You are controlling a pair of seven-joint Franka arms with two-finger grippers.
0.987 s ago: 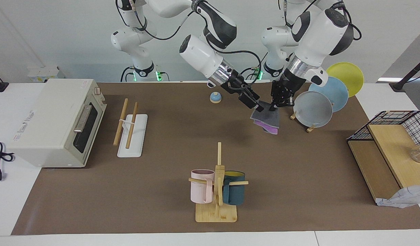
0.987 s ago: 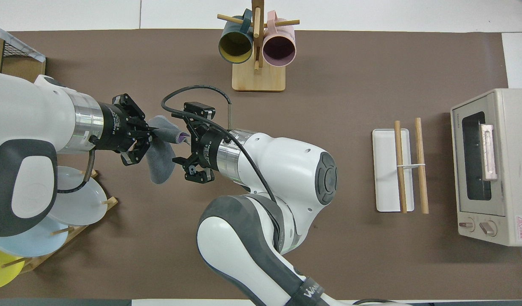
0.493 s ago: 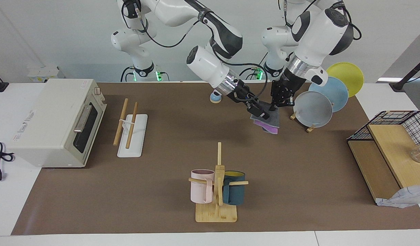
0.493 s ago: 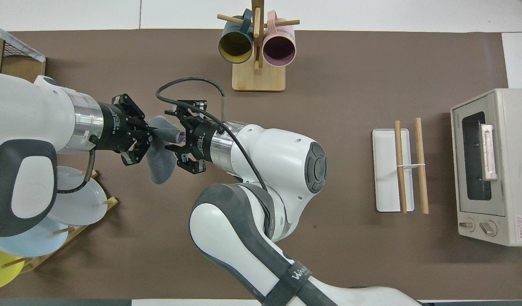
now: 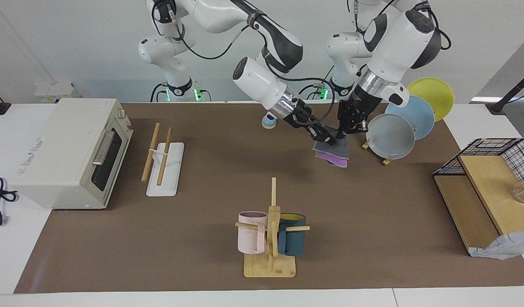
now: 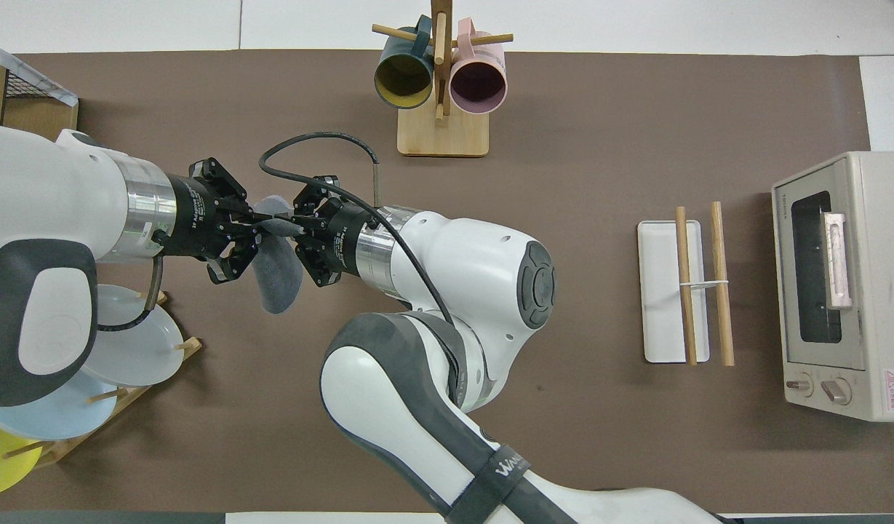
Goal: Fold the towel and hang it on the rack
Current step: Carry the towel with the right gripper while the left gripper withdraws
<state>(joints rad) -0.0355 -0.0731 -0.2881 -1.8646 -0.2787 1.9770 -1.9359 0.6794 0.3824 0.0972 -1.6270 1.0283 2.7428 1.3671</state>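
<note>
We are seeing both arms meeting at the towel (image 5: 335,150) above the tabletop (image 5: 372,238), toward the left arm's end. The right gripper (image 5: 330,139) is reaching across from its own side, its jaws clamped together on the towel's upper edge. The left gripper (image 5: 346,129) is pointing down at the same edge from just beside it; whether its jaws are still pinching the cloth or coming apart, we cannot tell.

The towel is hanging folded from that shared edge, its dark grey face outward and a strip of purple showing along the bottom. In the overhead view it is appearing as a narrow grey fold (image 6: 276,269) between the two grippers (image 6: 290,227) (image 6: 252,227).

Just beside the towel, toward the left arm's end, round plates (image 5: 390,135) are standing in a small wooden stand. The rack (image 5: 161,158), two wooden rods over a white base, is lying well apart toward the right arm's end, next to a toaster oven (image 5: 70,151). A mug tree (image 5: 271,232) with a pink and a teal mug is standing farther from the robots.
</note>
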